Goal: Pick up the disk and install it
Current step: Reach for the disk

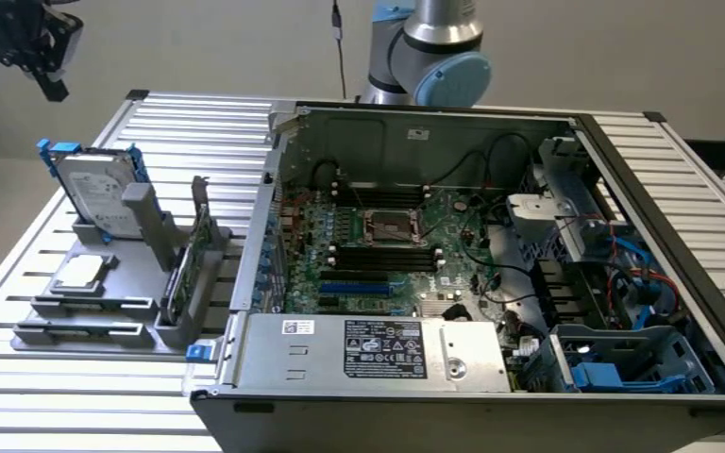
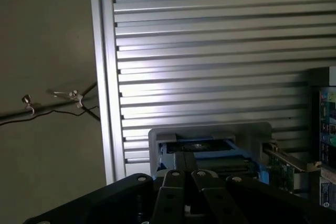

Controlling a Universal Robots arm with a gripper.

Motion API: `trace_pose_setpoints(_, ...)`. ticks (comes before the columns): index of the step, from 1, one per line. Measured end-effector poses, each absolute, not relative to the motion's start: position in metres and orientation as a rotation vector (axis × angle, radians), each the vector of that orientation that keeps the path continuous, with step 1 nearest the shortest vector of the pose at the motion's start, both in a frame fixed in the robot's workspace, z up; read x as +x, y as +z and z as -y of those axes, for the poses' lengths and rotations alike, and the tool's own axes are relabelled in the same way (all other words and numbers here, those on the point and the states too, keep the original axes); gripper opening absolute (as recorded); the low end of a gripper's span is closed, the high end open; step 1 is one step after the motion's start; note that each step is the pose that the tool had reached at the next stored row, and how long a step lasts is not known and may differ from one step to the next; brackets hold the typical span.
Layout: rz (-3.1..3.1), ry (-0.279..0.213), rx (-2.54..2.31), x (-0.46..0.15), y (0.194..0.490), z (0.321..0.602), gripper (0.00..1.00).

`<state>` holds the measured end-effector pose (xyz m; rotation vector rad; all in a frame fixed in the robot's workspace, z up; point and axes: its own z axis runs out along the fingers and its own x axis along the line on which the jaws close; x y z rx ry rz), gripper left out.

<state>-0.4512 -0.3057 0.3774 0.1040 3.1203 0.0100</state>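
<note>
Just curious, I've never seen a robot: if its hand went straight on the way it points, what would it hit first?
Probably the disk, standing on edge in the grey stand; the wrist view shows it straight ahead of the shut hand. Depth is hard to judge.

So the hand [image 1: 50, 87] hangs above the bench [image 1: 199, 123], with the disk [image 1: 91, 192] standing on edge in the rack [image 1: 86, 335] below it. The chip [image 1: 79, 272] lies flat in the same rack, with the card [image 1: 184, 276] upright beside it. The open computer case [image 1: 413, 132] sits farther from the hand, toward the exterior view's right.
</note>
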Motion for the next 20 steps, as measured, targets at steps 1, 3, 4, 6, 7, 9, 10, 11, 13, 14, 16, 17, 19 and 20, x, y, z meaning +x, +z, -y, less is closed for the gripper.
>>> trace_pose_setpoints(1, -3.125, 0.007, 0.100, -0.451, 0.377, 0.306, 0.11)
trace_pose_setpoints(3, -3.135, 0.005, 0.087, -0.451, 0.376, 0.306, 0.11)
trace_pose_setpoints(4, -3.138, 0.005, 0.080, -0.451, 0.376, 0.307, 0.11)
trace_pose_setpoints(6, -3.143, 0.004, 0.060, -0.451, 0.376, 0.307, 0.11)
trace_pose_setpoints(7, -3.144, 0.004, 0.049, -0.451, 0.376, 0.308, 0.11)
trace_pose_setpoints(9, -3.145, 0.004, 0.028, -0.451, 0.375, 0.309, 0.11)
trace_pose_setpoints(10, -3.145, 0.004, 0.018, -0.451, 0.375, 0.309, 0.11)
trace_pose_setpoints(11, -3.145, 0.004, 0.008, -0.451, 0.375, 0.310, 0.11)
trace_pose_setpoints(13, -3.145, 0.004, -0.012, -0.451, 0.375, 0.311, 0.11)
trace_pose_setpoints(14, -3.145, 0.004, -0.020, -0.451, 0.375, 0.312, 0.11)
trace_pose_setpoints(16, -3.145, 0.004, -0.034, -0.451, 0.375, 0.314, 0.11)
trace_pose_setpoints(17, -3.145, 0.004, -0.040, -0.451, 0.375, 0.315, 0.11)
trace_pose_setpoints(19, -3.145, 0.004, -0.049, -0.450, 0.375, 0.317, 0.11)
trace_pose_setpoints(20, -3.145, 0.003, -0.053, -0.449, 0.375, 0.318, 0.11)
